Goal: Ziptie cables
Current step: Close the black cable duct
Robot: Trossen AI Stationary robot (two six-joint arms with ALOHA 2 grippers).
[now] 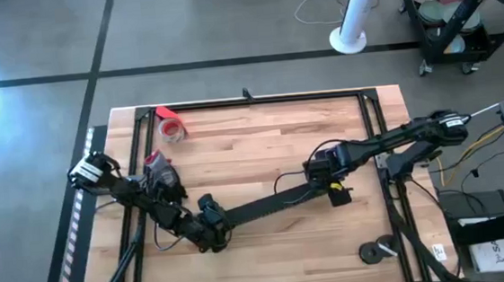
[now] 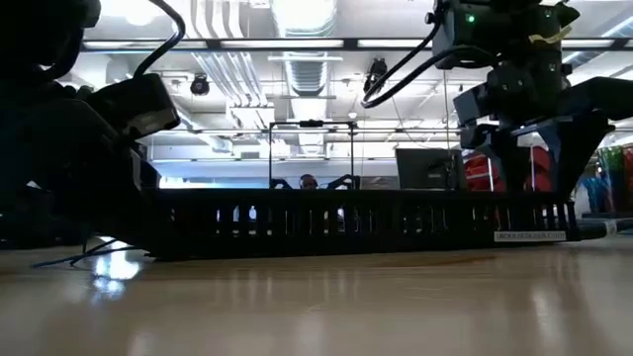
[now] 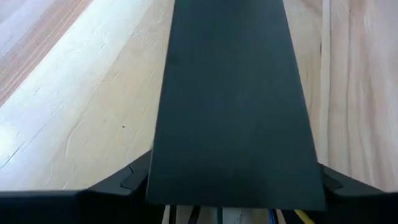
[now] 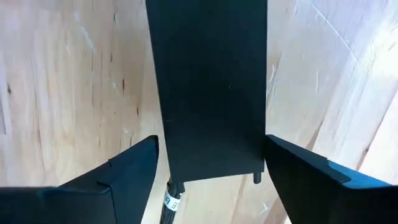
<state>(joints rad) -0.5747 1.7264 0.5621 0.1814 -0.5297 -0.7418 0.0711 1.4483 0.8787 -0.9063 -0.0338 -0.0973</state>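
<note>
We look down on a wooden worktop (image 1: 262, 149) where two dark arms meet at the ends of one long, flat black slotted strip (image 1: 262, 208) that lies diagonally across the boards. The left gripper (image 1: 212, 230) sits at the strip's near, lower end; in the left wrist view its fingers (image 3: 118, 183) stand apart on either side of the strip (image 3: 233, 106), close against its edges, though we cannot tell whether they press it. A few thin coloured wires (image 3: 286, 216) show just under the strip's near edge. The right gripper (image 1: 327, 176) is over the strip's other end; its fingers (image 4: 124, 171) are close against the edges of the strip's end (image 4: 208, 93) between them. In the low view the strip (image 2: 356, 222) runs level across the worktop, its row of slots visible, with the right arm (image 2: 514, 89) above its end. A red tape roll (image 1: 172, 127) lies near the far left corner. We cannot pick out the ziptie in any view.
</note>
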